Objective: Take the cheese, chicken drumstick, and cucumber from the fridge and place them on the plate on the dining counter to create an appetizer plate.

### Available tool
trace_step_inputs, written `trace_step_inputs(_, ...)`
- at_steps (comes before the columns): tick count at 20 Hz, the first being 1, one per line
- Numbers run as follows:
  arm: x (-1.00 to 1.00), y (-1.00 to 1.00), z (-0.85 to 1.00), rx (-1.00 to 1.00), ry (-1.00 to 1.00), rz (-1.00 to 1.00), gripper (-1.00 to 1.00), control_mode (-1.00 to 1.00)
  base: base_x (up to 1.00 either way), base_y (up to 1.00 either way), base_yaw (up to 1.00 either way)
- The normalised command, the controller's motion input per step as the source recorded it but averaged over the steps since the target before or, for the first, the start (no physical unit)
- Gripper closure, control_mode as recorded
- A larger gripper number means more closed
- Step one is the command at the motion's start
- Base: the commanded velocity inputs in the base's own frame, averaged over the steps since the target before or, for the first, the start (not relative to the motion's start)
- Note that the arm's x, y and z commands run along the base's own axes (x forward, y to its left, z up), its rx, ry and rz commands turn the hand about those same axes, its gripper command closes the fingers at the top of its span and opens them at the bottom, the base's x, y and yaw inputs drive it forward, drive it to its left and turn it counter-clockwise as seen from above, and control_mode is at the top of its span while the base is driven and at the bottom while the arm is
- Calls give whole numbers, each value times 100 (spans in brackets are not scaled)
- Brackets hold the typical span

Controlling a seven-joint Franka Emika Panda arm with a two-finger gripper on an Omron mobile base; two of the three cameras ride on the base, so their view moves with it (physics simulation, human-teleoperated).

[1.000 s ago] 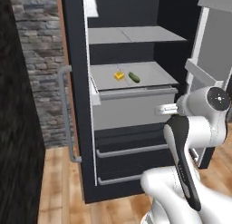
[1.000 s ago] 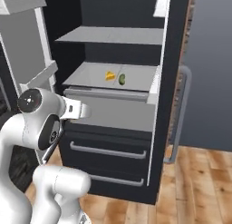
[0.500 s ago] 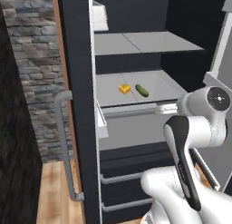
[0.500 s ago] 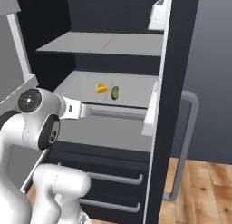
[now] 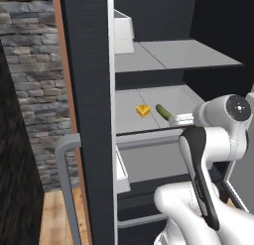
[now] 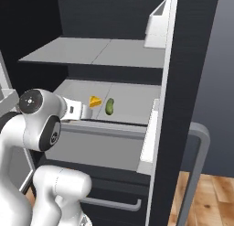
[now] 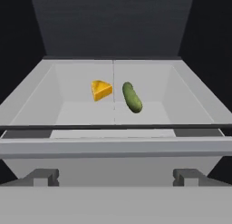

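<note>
Elbow bent, forearm level, hand [image 7: 115, 175] aimed into fridge [image 5: 92, 115], fingers spread wide, holding nothing. Ahead on grey shelf [image 7: 68, 112]: cheese [image 7: 101, 90] left, cucumber [image 7: 132, 97] just right, apart.

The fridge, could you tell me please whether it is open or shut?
Open: the fridge door stands aside, and cheese and cucumber show inside.
</note>
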Motion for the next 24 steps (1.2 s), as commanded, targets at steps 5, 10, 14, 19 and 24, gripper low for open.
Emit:
trace_step_inputs(5, 0, 0, 0, 0, 0, 0, -100, 100, 26, 0, 0)
trace_step_inputs(10, 25, -8, -2, 0, -2, 0, -100, -100, 16, 0, 0)
trace_step_inputs(14, 49, -27, -6, 0, -1, -2, -100, -100, 0, 0, 0)
trace_step_inputs(19, 61, -32, -19, 0, 8, -3, -100, -100, 0, 0, 0)
trace_step_inputs(24, 72, -11, -33, -4, 12, -1, -100, -100, 0, 0, 0)
